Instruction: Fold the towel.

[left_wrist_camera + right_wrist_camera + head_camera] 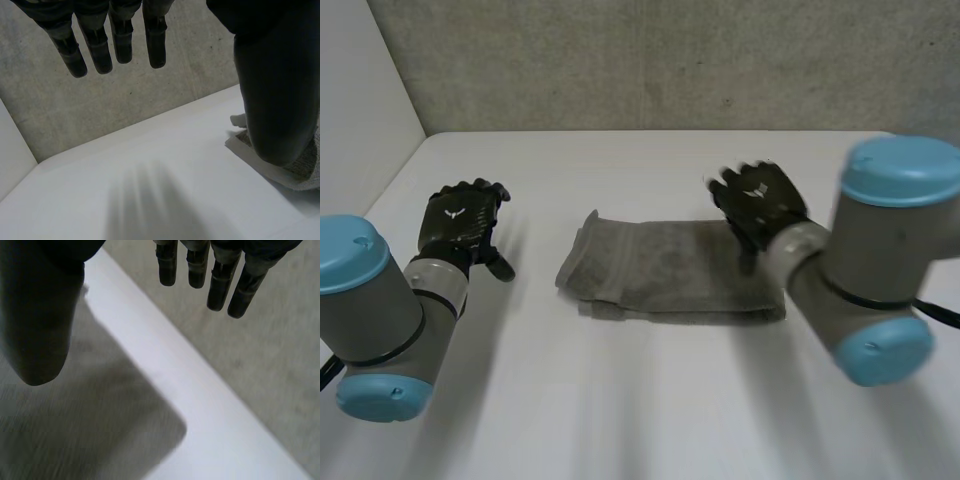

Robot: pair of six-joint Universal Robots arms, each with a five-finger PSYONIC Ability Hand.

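Near fingers (197, 267) of right hand (760, 200), towel (670, 270)

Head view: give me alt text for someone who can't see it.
A folded grey towel lies on a white table. The open right hand is over one end; the open left hand is apart, beyond the other end.

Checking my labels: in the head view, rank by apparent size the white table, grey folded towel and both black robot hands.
White table
Grey folded towel
Black left robot hand and black right robot hand: look alike, not ranked
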